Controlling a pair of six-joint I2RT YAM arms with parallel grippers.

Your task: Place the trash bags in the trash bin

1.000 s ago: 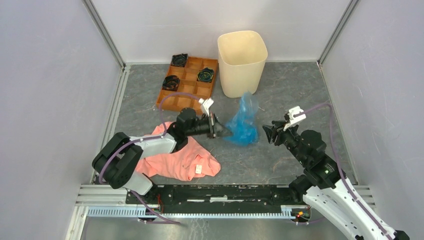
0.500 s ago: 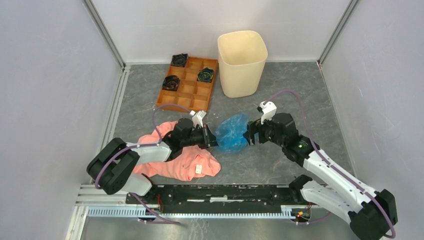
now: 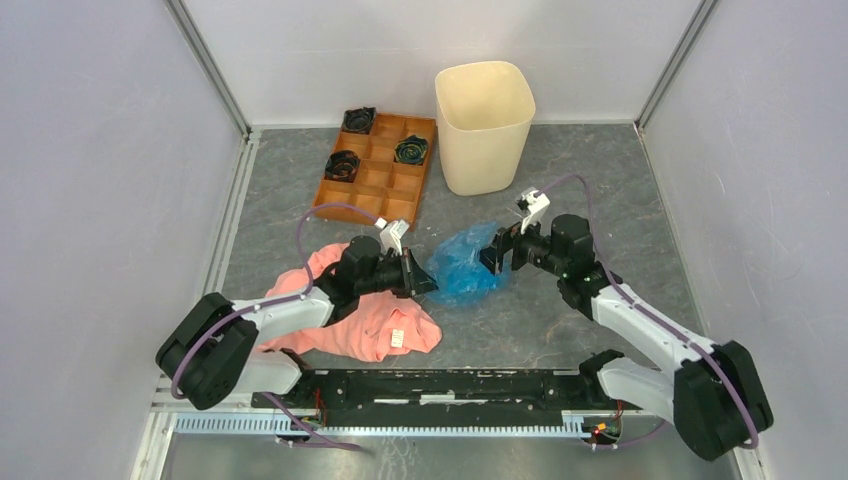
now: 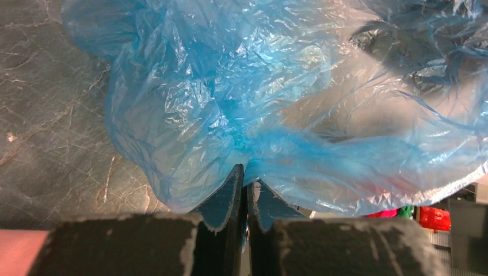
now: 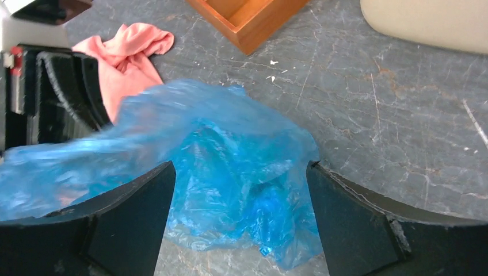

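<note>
The light-blue trash bag (image 3: 462,268) is seen crumpled on the grey table (image 3: 600,190), near its middle, between the two grippers. It is well apart from the trash bin (image 3: 483,125), which is stood upright near the far edge, just right of an orange-brown tray (image 3: 375,170). The left gripper (image 3: 425,283) is pressed together on a fold at the bag's left side. In the left wrist view the film is pinched between the two fingertips (image 4: 230,187) and the rest of the bag is billowed out beyond them. The right gripper (image 3: 493,258) is spread wide at the bag's right side. In the right wrist view its fingers (image 5: 132,201) are set to either side of the film, with the bag's edge lying loose between them and not clamped. A salmon-pink cloth (image 3: 350,325) is spread beneath the left arm, toward the near-left corner of the table; whether it is touched by the bag cannot be told
</note>
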